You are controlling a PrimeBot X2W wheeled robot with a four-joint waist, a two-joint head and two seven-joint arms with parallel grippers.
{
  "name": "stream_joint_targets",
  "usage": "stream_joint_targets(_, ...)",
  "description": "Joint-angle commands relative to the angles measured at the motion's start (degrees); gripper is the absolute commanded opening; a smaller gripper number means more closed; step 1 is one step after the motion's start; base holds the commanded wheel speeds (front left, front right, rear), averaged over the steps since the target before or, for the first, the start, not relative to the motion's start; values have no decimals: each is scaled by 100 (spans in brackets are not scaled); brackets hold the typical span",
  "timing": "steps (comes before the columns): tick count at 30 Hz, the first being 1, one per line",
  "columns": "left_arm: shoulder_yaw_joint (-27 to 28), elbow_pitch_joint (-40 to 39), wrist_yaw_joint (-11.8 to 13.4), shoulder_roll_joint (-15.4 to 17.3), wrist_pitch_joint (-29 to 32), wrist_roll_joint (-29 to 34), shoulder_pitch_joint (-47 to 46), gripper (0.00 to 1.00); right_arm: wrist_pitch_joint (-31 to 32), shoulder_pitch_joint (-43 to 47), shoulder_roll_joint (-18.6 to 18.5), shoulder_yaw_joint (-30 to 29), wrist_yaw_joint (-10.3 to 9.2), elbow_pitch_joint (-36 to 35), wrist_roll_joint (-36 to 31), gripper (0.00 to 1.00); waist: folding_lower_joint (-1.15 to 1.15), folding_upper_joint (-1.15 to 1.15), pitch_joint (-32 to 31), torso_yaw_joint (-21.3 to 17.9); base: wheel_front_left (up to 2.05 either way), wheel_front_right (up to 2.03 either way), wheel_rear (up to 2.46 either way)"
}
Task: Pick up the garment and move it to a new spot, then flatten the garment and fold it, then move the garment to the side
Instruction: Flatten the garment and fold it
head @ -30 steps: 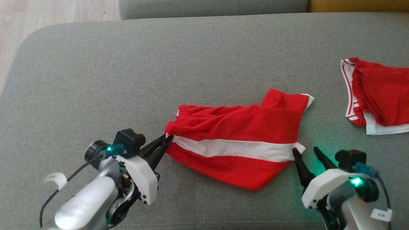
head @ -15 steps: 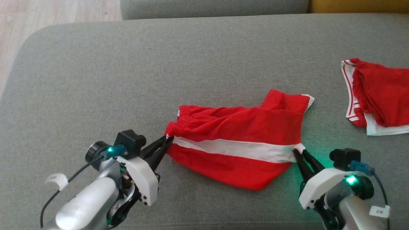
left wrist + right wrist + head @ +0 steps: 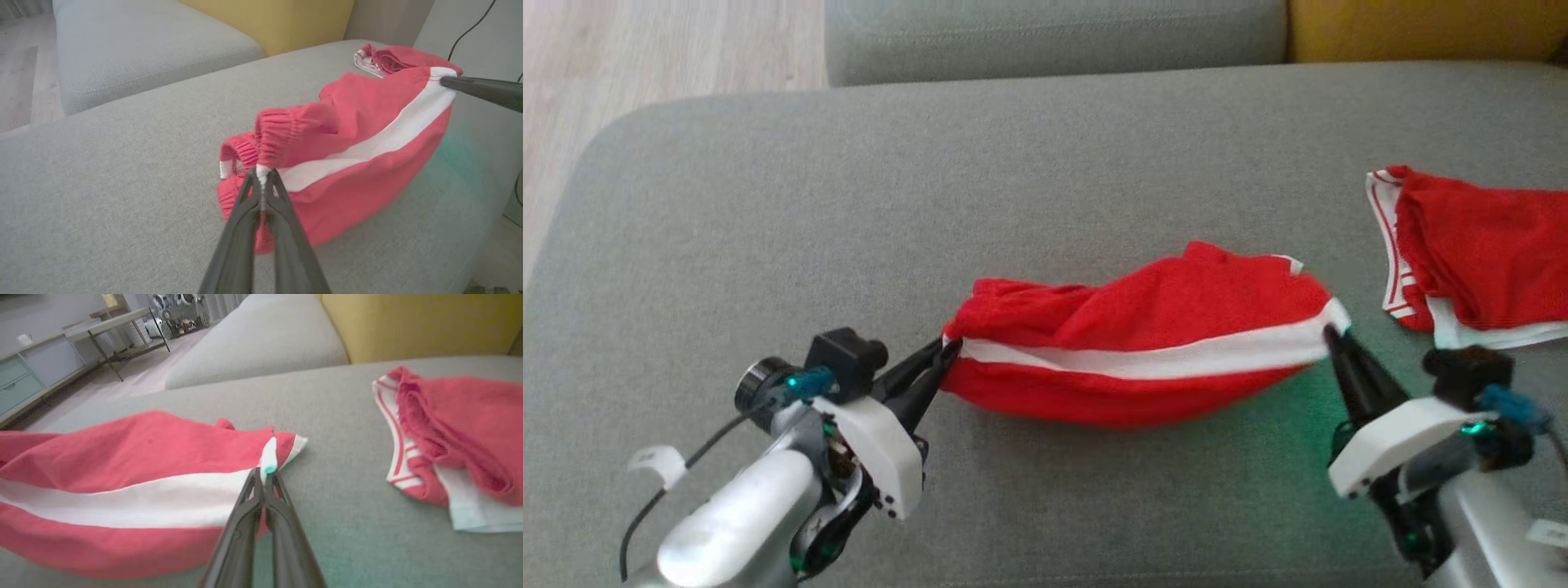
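The garment (image 3: 1143, 343) is a pair of red shorts with a white side stripe, stretched between both grippers over the grey sofa seat (image 3: 849, 204). My left gripper (image 3: 947, 353) is shut on the waistband end, where the stripe starts (image 3: 263, 171). My right gripper (image 3: 1331, 335) is shut on the hem end of the stripe (image 3: 267, 467). The garment (image 3: 359, 151) sags in the middle and hangs lifted at both ends, its lower edge near the cushion. In the left wrist view the right gripper's dark fingers (image 3: 482, 90) reach in from the right edge.
A second red and white garment (image 3: 1470, 253) lies crumpled at the right of the seat, also seen as the second garment (image 3: 449, 433) in the right wrist view. A grey sofa back (image 3: 1054, 37) and a yellow cushion (image 3: 1421, 28) stand behind. Wooden floor (image 3: 645, 49) lies left.
My right gripper closed on the hem end of the white stripe and lifted it up and to the right. The shorts went from lying flat to being held up at both ends.
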Motion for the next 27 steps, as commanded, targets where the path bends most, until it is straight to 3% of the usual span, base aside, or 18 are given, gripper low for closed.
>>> stream_joint_targets(1,378,-271,60,211,-68,-135,-226,0,-1,-8,-196,-6,-4,-460,-1,0,0,0,-148,-70,0,0,0)
stream_joint_targets(17,1157,-1413,573,171,-424,-589,-382,0,450,-393,-318,-411,-4,-2040,-191,0,0,0,-625,-179,0,0,0)
stream_joint_targets(27,1708,-2337,1224,154,-401,-430,-1003,0,897,-1733,-499,-628,-4,-2985,-479,0,0,0,-878,-255,0,0,0)
